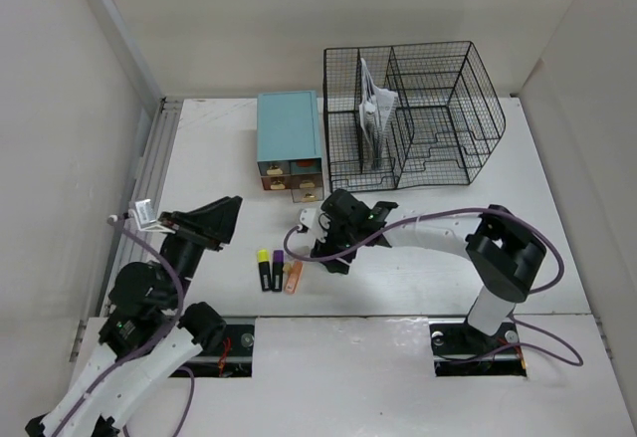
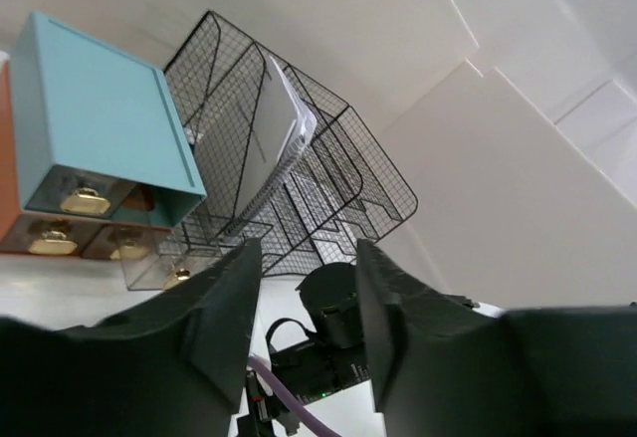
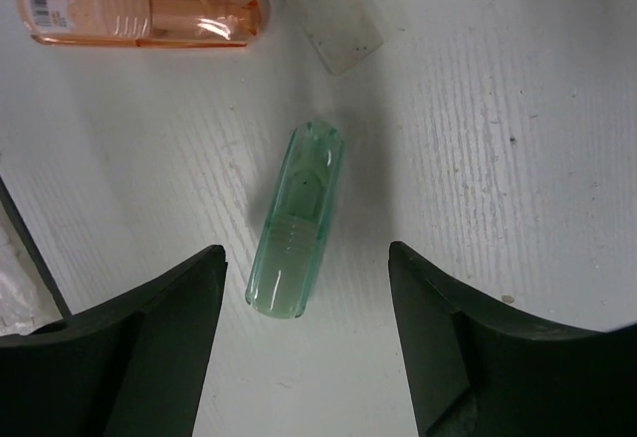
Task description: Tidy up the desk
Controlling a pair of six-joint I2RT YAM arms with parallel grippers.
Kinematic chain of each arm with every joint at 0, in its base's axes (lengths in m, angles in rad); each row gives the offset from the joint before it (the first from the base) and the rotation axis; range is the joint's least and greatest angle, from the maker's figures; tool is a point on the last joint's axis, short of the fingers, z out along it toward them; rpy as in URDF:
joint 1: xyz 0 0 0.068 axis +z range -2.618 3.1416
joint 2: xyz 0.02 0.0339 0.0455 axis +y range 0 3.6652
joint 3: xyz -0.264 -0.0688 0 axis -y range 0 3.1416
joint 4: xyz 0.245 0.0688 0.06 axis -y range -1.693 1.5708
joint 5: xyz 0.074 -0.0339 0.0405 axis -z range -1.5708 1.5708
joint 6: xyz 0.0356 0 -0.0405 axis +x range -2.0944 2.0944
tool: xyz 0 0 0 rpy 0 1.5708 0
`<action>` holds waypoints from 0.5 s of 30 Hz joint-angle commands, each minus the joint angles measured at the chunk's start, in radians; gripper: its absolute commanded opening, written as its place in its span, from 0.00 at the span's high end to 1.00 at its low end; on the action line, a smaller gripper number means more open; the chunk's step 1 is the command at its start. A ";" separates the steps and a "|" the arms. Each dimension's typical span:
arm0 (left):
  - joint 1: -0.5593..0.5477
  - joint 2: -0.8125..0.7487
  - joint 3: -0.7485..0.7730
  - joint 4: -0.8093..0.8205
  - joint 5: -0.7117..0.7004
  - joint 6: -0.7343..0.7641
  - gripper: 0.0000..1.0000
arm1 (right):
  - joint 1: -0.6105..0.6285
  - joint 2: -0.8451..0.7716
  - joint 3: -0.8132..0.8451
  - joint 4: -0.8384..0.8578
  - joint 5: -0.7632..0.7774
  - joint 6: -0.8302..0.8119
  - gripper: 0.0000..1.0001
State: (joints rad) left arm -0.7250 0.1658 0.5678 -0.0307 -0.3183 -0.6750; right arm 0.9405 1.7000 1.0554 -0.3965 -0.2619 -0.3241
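1. Near the teal drawer box (image 1: pixel 289 128), on its front side, you have the right gripper (image 3: pixel 304 337) lowered close over the desk (image 1: pixel 518 258), fingers spread wide and clasping nothing.
2. A clear green highlighter (image 3: pixel 296 223) lies flat on the white top just ahead of that gap, touching neither finger.
3. Just past it lies an orange highlighter (image 3: pixel 139 4). From above, it sits in a row with a purple highlighter (image 1: pixel 278 273) and a yellow highlighter (image 1: pixel 264 270), all in front of the box and apart from it.
4. Your left gripper (image 2: pixel 309 298) hangs above the desk, in front of the box and to its left. It is released, with nothing between its fingers, and it faces the box.
5. Just beside the box, on its right, stands the black wire rack (image 1: pixel 418 109), with papers (image 1: pixel 376 109) upright in its middle compartment.
6. The desk carries all of this, and its grey rail (image 1: pixel 149 178) runs along the edge left of the box.
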 commanded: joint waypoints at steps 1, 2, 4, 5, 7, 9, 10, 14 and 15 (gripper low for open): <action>-0.005 -0.006 0.101 -0.216 -0.019 0.114 0.59 | 0.024 0.015 0.064 0.035 0.039 0.039 0.28; -0.005 -0.006 0.125 -0.236 -0.019 0.126 0.55 | 0.024 0.015 0.064 0.035 0.049 0.039 0.27; -0.005 -0.020 0.126 -0.271 -0.042 0.138 0.52 | 0.037 0.053 0.075 0.025 0.061 0.039 0.27; -0.005 -0.032 0.126 -0.271 -0.042 0.138 0.52 | 0.037 0.064 0.086 0.025 0.072 0.039 0.27; -0.005 -0.057 0.126 -0.282 -0.053 0.138 0.50 | 0.047 0.084 0.100 0.015 0.084 0.049 0.27; -0.005 -0.097 0.115 -0.282 -0.074 0.138 0.49 | 0.056 0.105 0.100 0.005 0.096 0.059 0.27; -0.005 -0.107 0.115 -0.293 -0.074 0.138 0.49 | 0.057 0.105 0.109 0.005 0.096 0.059 0.27; -0.005 -0.138 0.115 -0.311 -0.096 0.138 0.49 | 0.075 0.136 0.118 -0.005 0.159 0.080 0.32; -0.005 -0.138 0.115 -0.311 -0.096 0.138 0.49 | 0.086 0.136 0.129 -0.014 0.180 0.080 0.34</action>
State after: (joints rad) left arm -0.7258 0.0345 0.6781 -0.3309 -0.3912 -0.5617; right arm 1.0065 1.8168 1.1423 -0.4000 -0.1474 -0.2729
